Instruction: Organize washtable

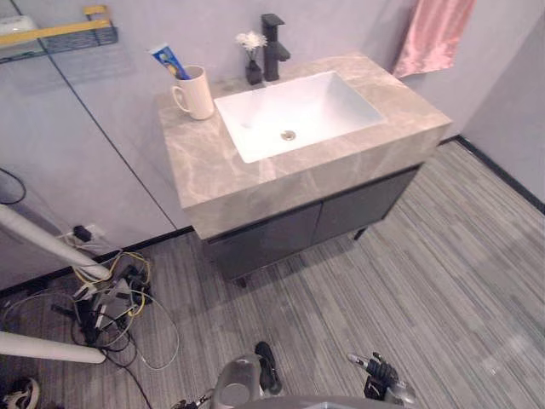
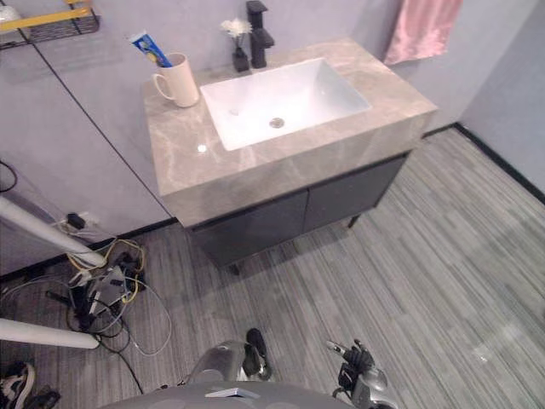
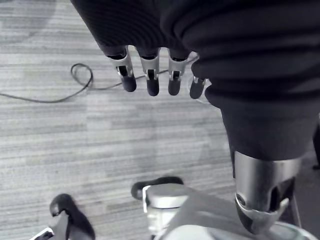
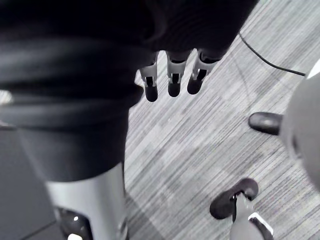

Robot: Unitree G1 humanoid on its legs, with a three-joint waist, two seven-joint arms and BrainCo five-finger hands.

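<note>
Since you grip nothing, hands: left hand [image 3: 151, 80] and right hand [image 4: 172, 82] low, fingers [image 4: 151, 86] loose, empty.
Table [image 1: 221, 175]: mug [image 1: 197, 92] with toothpaste [image 1: 169, 61] upright, back left.
Progress: looks tidy, little left.

Mug [image 1: 197, 92], vase [image 1: 253, 70], faucet [image 1: 272, 47] stand along countertop's [image 1: 213, 170] back.

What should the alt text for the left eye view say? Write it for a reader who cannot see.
A stone-topped washtable with a white sink stands against a grey wall. At its back stand a cream mug holding a toothpaste tube, a small flower vase and a black faucet; a pink towel hangs on the wall nearby.
</note>
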